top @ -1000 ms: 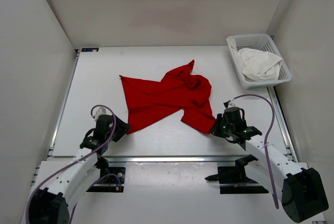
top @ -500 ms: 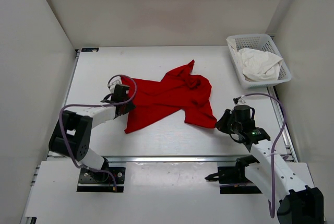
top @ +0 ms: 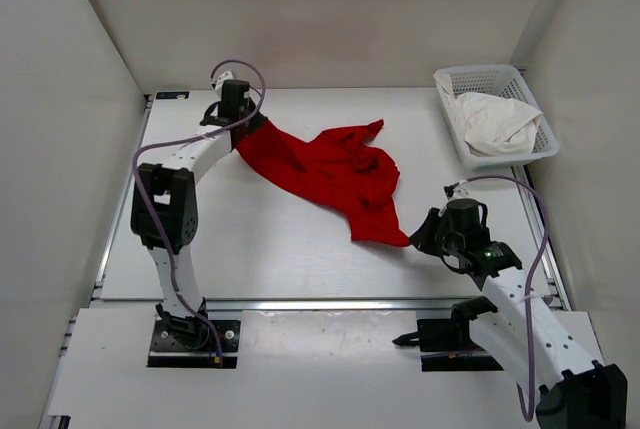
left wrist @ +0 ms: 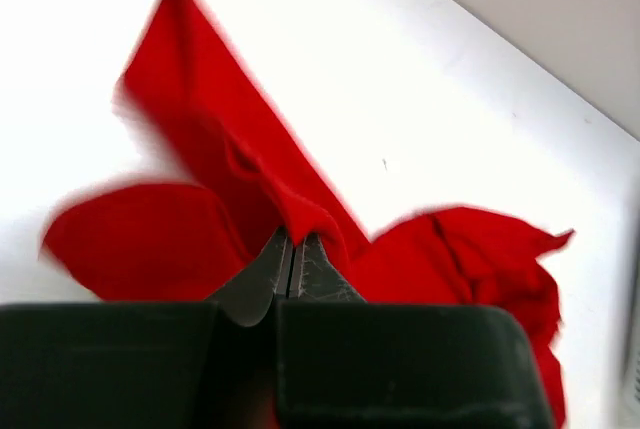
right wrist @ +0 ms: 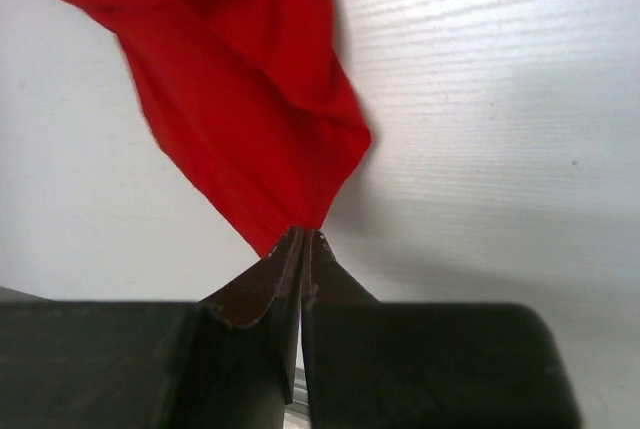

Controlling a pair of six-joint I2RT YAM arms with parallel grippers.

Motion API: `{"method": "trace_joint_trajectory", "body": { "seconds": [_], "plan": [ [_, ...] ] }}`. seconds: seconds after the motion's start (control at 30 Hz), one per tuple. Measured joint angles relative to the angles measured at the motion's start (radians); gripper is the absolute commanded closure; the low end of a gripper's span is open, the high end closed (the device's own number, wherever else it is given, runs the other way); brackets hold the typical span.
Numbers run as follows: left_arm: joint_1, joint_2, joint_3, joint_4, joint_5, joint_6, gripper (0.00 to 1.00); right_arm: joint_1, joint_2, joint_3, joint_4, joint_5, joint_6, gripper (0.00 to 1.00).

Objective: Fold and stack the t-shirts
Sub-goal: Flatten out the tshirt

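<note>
A bright red t-shirt lies stretched and rumpled across the middle of the table. At the far left, my left gripper is shut on a fold of the shirt's upper left corner; in the left wrist view the cloth drapes over the closed fingertips. Near the front right, my right gripper is shut on the shirt's lower corner, and the red cloth runs up from its pinched tips. A white t-shirt lies bunched in the basket. No green shirt shows.
A white mesh basket stands at the back right corner of the table. Grey walls close in the left, back and right sides. A metal rail runs along the table's near edge, with both arm bases in front of it.
My left gripper has swung from the near left to the far left, closed on the red shirt's corner and pulled it back-left, stretching the cloth. The right gripper has shifted slightly right, still shut.
</note>
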Motion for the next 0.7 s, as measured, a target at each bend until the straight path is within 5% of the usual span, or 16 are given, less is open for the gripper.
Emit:
{"method": "trace_joint_trajectory", "body": {
  "seconds": [0.2,0.4,0.57,0.7],
  "plan": [
    [0.074,-0.230,-0.267,0.055,0.030,-0.008,0.89,0.063,-0.069,-0.014,-0.020,-0.011,0.045,1.00],
    [0.143,-0.191,-0.288,-0.021,-0.010,0.014,0.89,0.079,-0.037,-0.053,-0.036,-0.019,0.067,1.00],
    [0.037,-0.041,0.011,-0.129,-0.068,0.056,0.92,-0.044,-0.043,-0.053,-0.008,-0.048,0.049,1.00],
    [-0.010,0.220,0.463,-0.226,-0.081,0.093,0.74,-0.080,-0.008,-0.051,0.012,-0.050,0.031,0.99]
  ]
}}
